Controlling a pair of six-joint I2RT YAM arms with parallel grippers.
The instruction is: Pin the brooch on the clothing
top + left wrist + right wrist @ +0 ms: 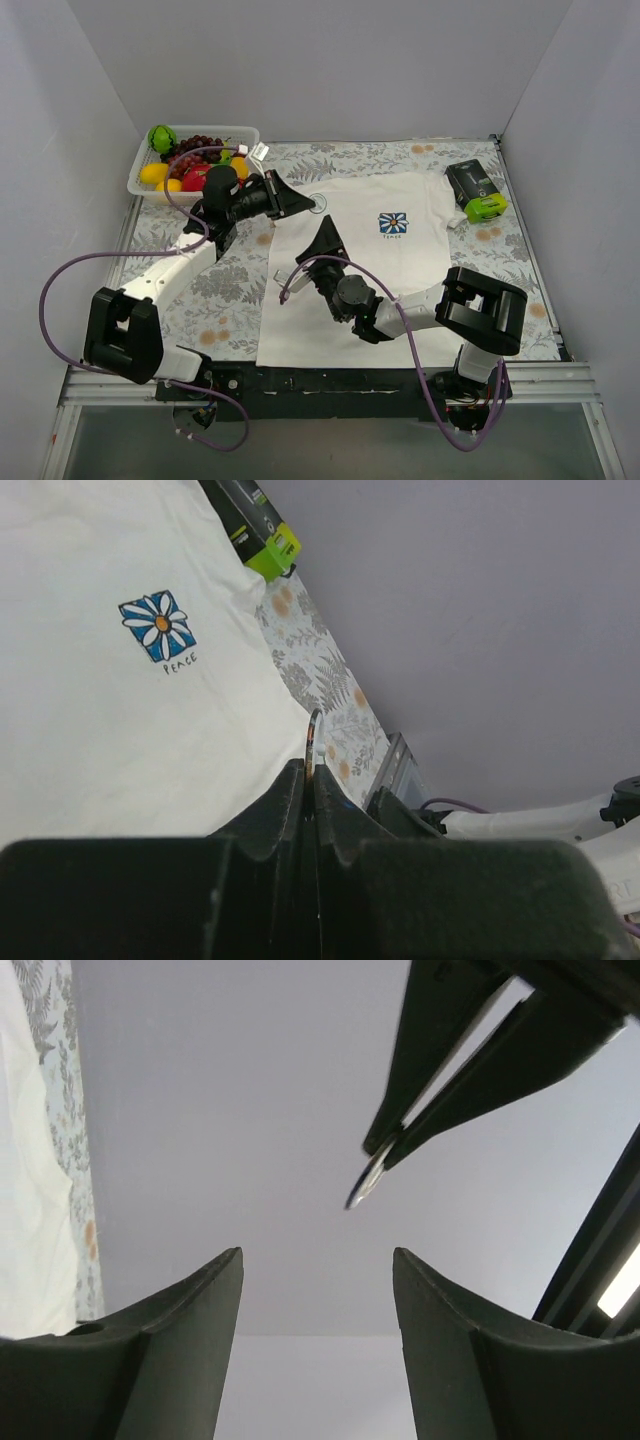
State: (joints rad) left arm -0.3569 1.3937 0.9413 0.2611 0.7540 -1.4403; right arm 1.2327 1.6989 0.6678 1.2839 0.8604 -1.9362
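Between the left fingertips: a tiny round brooch [314, 742], a dark-rimmed disc, is pinched edge-on with most of it standing proud of the pads. It hangs in the air over the shirt's far-left border and does not touch the cloth.
Left gripper [310, 772]: the jaws are closed right down on the disc's lower part. Such a shallow hold looks chosen to keep the face and back free for fastening.
Right gripper [317, 1260]: the jaws are well apart with nothing between them. It points upward just below the brooch, apart from it. It may be placed to back the cloth or to take the disc; I cannot tell which.
Clothing: the white short-sleeved T-shirt [340, 310] lies spread flat with its blue square flower logo [393, 224] face up. That gives a plain target, though a layer probably needs lifting for a pin to pass.
Edges: the shirt's border lies under the left fingers. The logo sits well to the right of the brooch, with plain white cloth between them.
Room: the floral tablecloth [220, 290] shows on both sides of the shirt. A white plastic bin of fruit [205, 127] sits close behind the left wrist, and a purple cable [190, 165] loops over it. A green-and-black device [476, 192] lies by the far sleeve, well apart from both grippers.
Risk: the two sets of fingers are near each other, so turning the disc could bring them into contact.
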